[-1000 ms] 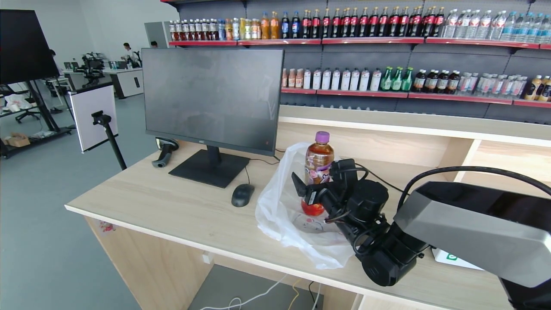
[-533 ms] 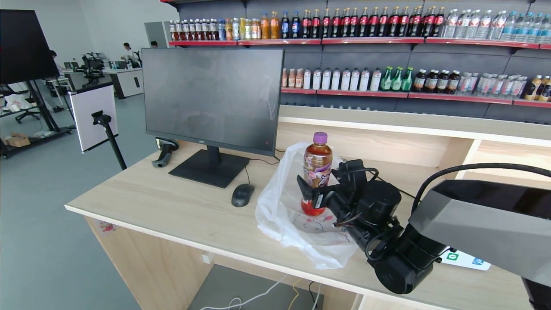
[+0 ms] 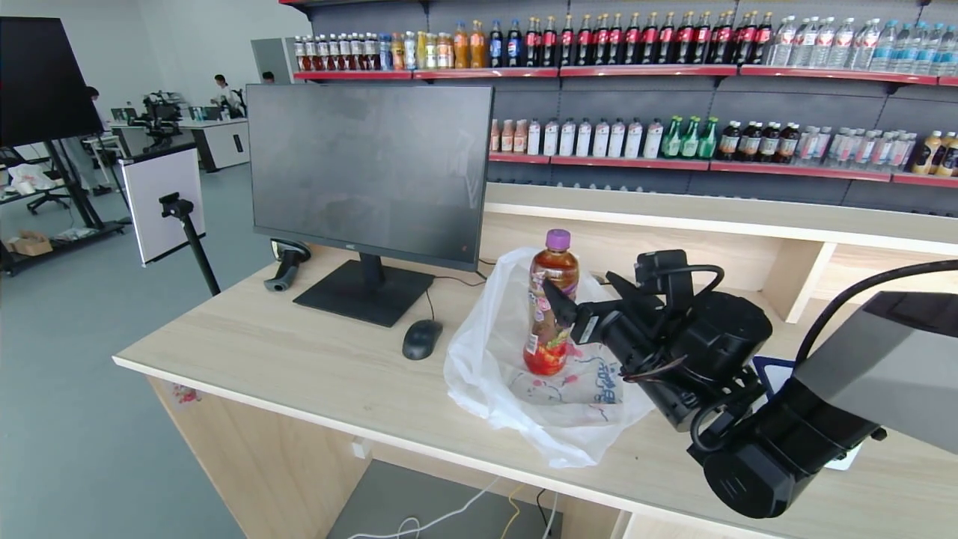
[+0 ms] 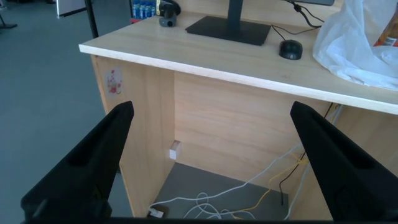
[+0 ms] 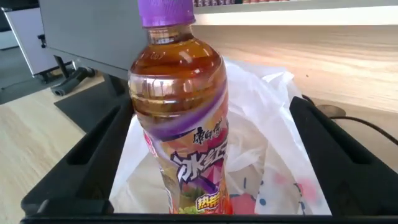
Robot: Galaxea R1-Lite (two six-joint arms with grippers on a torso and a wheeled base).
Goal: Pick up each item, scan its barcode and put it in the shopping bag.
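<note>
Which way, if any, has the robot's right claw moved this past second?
Yes. The right gripper has drawn back rightward, away from the monitor, leaving the bottle standing in the shopping bag.

A purple-capped tea bottle (image 3: 554, 269) stands upright inside the white plastic shopping bag (image 3: 483, 367). The bag lies open on the wooden tabletop (image 3: 299, 359), just right of a black mouse (image 3: 421, 338) and a dark monitor (image 3: 370, 168). The right end effector (image 3: 580, 293) hangs at the bottle's right side with its fingers spread apart, the nearer finger (image 3: 563, 305) crossing in front of the label. A handheld scanner (image 3: 286, 266) rests left of the monitor's base, and shelves of drinks (image 3: 673, 142) line the wall behind.
</note>
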